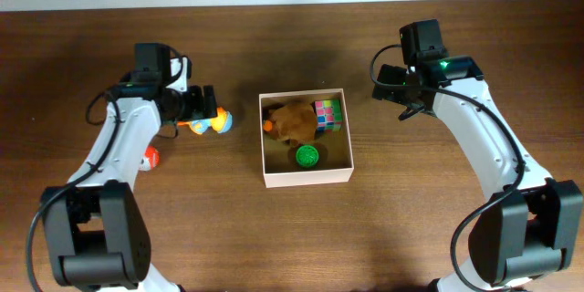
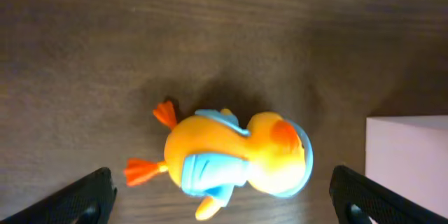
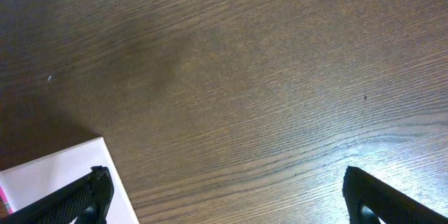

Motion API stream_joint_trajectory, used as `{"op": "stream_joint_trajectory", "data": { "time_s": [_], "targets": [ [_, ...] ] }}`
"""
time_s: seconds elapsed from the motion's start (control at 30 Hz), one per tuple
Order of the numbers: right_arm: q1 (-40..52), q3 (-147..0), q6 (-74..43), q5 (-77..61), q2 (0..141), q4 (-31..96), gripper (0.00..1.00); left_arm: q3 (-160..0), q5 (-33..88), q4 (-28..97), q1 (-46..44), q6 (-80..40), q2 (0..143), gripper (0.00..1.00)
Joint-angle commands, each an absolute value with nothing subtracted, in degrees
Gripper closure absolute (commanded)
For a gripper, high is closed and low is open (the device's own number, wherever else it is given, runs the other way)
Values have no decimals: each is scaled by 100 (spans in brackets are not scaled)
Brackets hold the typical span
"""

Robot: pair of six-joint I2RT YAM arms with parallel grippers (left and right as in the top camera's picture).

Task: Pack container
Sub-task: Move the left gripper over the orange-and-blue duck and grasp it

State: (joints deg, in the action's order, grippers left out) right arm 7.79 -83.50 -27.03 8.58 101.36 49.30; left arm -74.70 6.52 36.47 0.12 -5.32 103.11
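Square shallow white-walled cardboard container [image 1: 307,179], partly filled, sits centrally; left gripper [image 2: 227,199], spread wide, straddles the yellow-and-blue plastic duck [image 2: 241,157] near it, still too high for closing and lifting; right gripper [image 3: 234,199] hovers spread over bare wood.

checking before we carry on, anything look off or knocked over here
The yellow duck toy lies on its side on the table, outside the container, under the open left claw. Nothing looks spilled or damaged.

Dark wood-grain table [image 1: 411,228]. White-walled container [image 1: 307,179] sits mid-table. Yellow-orange duck toy [image 1: 215,124], blue cap, lies on its side left of container, near but apart. Small orange-white item [image 1: 151,157] farther left, kind unclear.
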Motion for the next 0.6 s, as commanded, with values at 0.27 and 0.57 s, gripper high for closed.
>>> {"op": "stream_joint_trajectory", "data": {
  "time_s": [0.27,0.57],
  "targets": [
    [746,-8466,-2751,952,10147,4928,1,-7548,-408,3516,-425,-143,10624,1],
    [746,-8466,-2751,952,10147,4928,1,-7548,-384,3514,-425,-150,10993,1]
  ]
}}
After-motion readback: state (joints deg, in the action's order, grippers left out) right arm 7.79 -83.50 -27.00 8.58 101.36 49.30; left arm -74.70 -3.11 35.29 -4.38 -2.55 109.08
